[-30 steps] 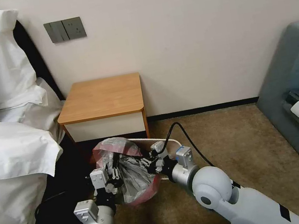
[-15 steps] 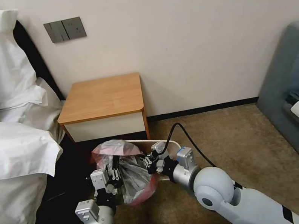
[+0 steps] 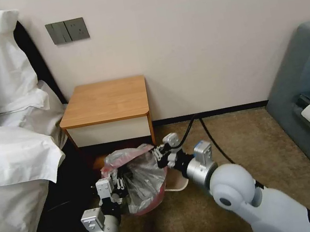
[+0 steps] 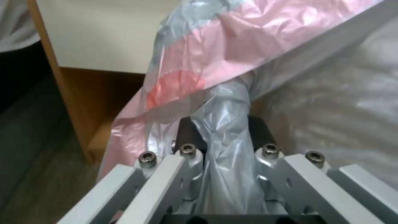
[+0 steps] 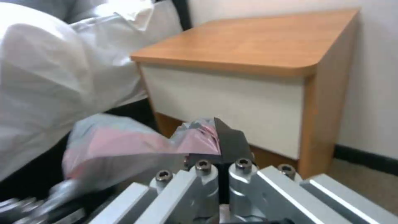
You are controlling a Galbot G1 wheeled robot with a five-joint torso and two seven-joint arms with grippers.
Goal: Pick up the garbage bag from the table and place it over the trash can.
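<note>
Carpet (image 3: 224,199) lies below the table (image 3: 107,100), beside a bed (image 3: 7,156). On the floor in front of the table, the bag (image 3: 141,177) is stretched over the can (image 3: 176,185), hiding all but a piece of cream rim. Its mouth gapes, red-banded. The left gripper (image 3: 117,182) pinches a grey fold at the near side; the right gripper (image 3: 158,155) clamps the pink rim at the far right corner.

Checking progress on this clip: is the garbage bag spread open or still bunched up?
Spread open: the garbage bag is held apart by the left gripper and right gripper, each shut on its edge, above the trash can.
</note>
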